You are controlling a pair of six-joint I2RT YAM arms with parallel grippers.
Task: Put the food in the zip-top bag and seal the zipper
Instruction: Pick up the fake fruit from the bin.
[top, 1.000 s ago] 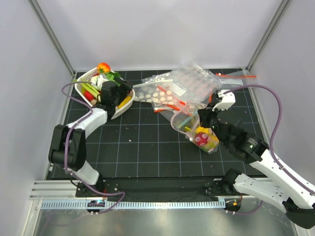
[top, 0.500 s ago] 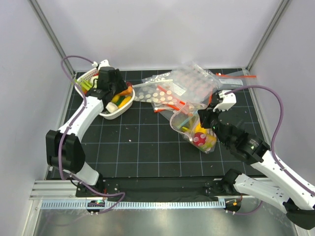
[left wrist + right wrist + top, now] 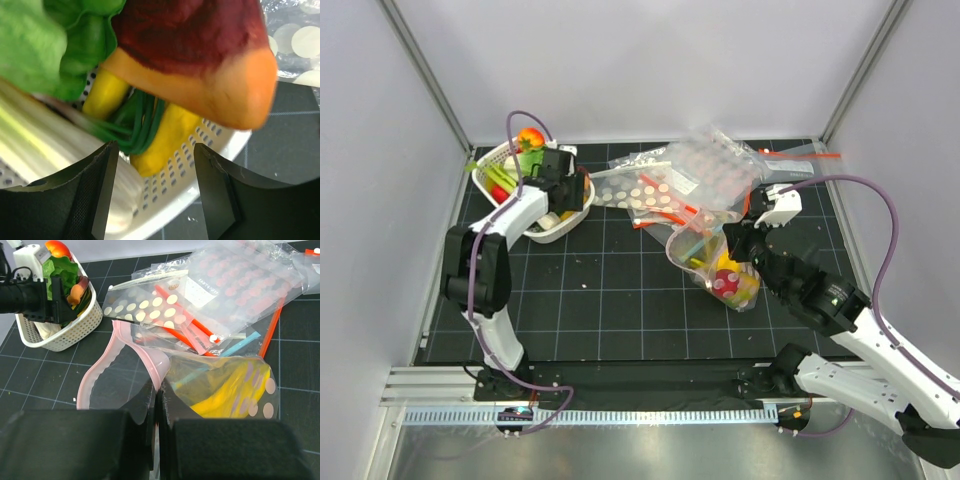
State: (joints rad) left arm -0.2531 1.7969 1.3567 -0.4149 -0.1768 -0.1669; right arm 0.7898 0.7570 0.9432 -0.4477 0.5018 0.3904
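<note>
The zip-top bag (image 3: 692, 247) lies right of centre with its mouth held open. Through its side show a yellow banana bunch (image 3: 227, 395) and a red fruit (image 3: 727, 282). My right gripper (image 3: 161, 390) is shut on the bag's pale zipper (image 3: 107, 362) edge. More food fills the white basket (image 3: 545, 228) at the back left: a red-orange mango-like fruit (image 3: 200, 60), green leaves (image 3: 55, 45), a yellow piece (image 3: 160, 142) and a pale stalk (image 3: 45, 145). My left gripper (image 3: 156, 192) hangs open over the basket's rim (image 3: 210, 160), its fingers (image 3: 97, 190) holding nothing.
A heap of clear dotted bags with red strips (image 3: 705, 170) lies behind the zip-top bag. A dotted bag (image 3: 145, 302) reaches towards the basket. Frame posts and white walls stand round the black grid mat (image 3: 610, 290).
My left gripper has come down and turned over the right part of the basket. The right gripper and the bag have hardly moved.
</note>
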